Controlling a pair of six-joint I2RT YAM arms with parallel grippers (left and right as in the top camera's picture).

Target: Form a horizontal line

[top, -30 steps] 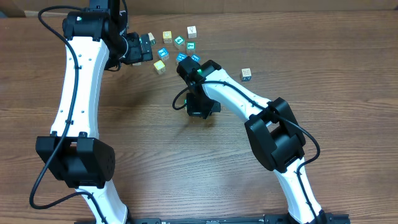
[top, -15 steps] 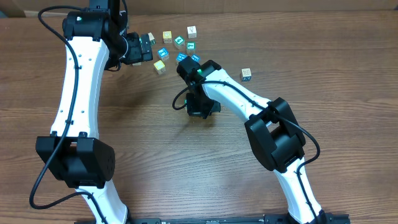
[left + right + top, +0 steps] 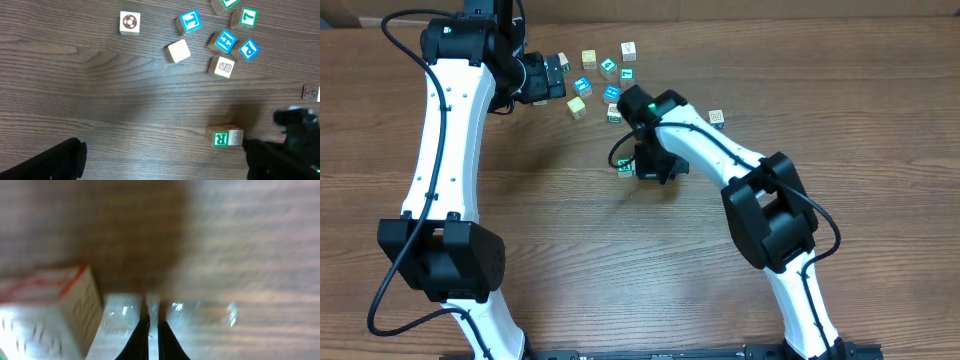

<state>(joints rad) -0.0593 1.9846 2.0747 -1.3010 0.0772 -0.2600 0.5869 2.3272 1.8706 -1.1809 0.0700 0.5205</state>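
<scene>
Several lettered wooden cubes lie on the wooden table. A green R cube (image 3: 220, 139) and a pale cube marked 8 (image 3: 235, 137) sit side by side and touching; they also show in the overhead view (image 3: 625, 167). My right gripper (image 3: 650, 166) is just right of this pair, low at the table. Its fingers (image 3: 150, 330) are shut and empty, with a cube with red marks (image 3: 47, 307) to their left. My left gripper (image 3: 550, 76) is open and empty at the back, left of the loose cubes.
Loose cubes lie in a cluster at the back: a soccer-ball cube (image 3: 130, 23), a plain cube (image 3: 178, 51), a blue T (image 3: 189, 21), a blue H (image 3: 225, 41), a blue P (image 3: 248, 48), a green 7 (image 3: 247, 16), a pineapple cube (image 3: 222, 66). One cube (image 3: 716, 119) lies apart, right.
My right gripper has shifted slightly right and back, uncovering the green R cube at its left. The left arm has not moved.
</scene>
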